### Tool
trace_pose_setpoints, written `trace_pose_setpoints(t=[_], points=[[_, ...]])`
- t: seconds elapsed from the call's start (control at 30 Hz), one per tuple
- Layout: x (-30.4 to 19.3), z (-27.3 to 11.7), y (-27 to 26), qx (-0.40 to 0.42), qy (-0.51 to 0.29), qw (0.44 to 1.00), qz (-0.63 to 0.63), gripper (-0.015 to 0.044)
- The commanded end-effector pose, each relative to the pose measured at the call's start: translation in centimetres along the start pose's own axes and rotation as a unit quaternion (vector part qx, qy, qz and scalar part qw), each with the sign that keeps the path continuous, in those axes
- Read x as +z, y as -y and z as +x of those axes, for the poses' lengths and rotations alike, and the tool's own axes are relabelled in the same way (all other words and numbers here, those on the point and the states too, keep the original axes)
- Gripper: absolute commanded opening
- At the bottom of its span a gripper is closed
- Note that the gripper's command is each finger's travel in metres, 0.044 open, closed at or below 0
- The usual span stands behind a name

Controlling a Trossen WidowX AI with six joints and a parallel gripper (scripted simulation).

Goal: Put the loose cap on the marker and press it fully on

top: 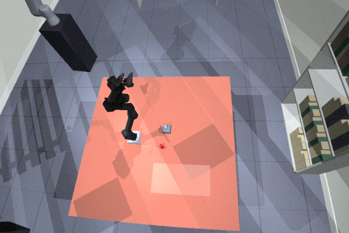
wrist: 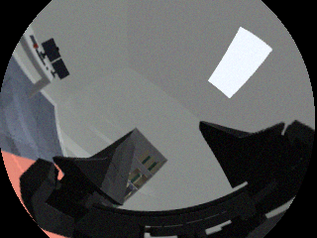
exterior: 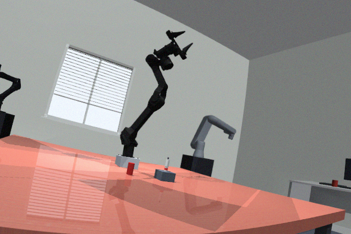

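Note:
The white marker (top: 165, 126) (exterior: 167, 163) stands upright in the grey-blue holder block (top: 168, 131) (exterior: 164, 175), dark tip up, with a red band low on it. The red cap (top: 161, 146) (exterior: 130, 168) stands by itself on the salmon table (top: 197, 97) (exterior: 158, 211), a short way from the block and touching nothing. My gripper (top: 127, 74) (exterior: 188, 37) (wrist: 167, 129) is open and empty, raised high above the table and far from both cap and marker. The wrist view shows only the spread fingers and the room, with no marker or cap.
My arm's white base (top: 138, 137) (exterior: 120, 160) stands on the table near the cap and holder block. Beyond the table are a grey arm on a black pedestal (top: 68, 44) (exterior: 198, 164) and a bookshelf (top: 312, 165) (wrist: 141, 166).

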State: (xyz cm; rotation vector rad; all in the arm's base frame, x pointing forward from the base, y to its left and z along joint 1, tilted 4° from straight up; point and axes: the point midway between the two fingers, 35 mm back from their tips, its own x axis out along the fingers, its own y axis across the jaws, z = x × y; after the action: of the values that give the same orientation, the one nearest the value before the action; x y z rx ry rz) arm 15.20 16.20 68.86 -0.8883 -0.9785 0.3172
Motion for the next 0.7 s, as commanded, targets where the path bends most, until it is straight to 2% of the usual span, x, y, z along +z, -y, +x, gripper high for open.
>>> trace_pose_setpoints(t=[0.0,0.17,0.43,0.67], points=[[0.1,0.0,0.1,-0.001,0.001,1.0,0.0,0.0374],[2.4,-1.5,2.9,-0.053,0.044,0.998,-0.009,0.0242],[6.5,-7.7,11.2,-0.212,0.136,0.968,0.0,0.024],[6.1,-14.7,18.2,-0.353,0.18,0.917,0.045,0.024]])
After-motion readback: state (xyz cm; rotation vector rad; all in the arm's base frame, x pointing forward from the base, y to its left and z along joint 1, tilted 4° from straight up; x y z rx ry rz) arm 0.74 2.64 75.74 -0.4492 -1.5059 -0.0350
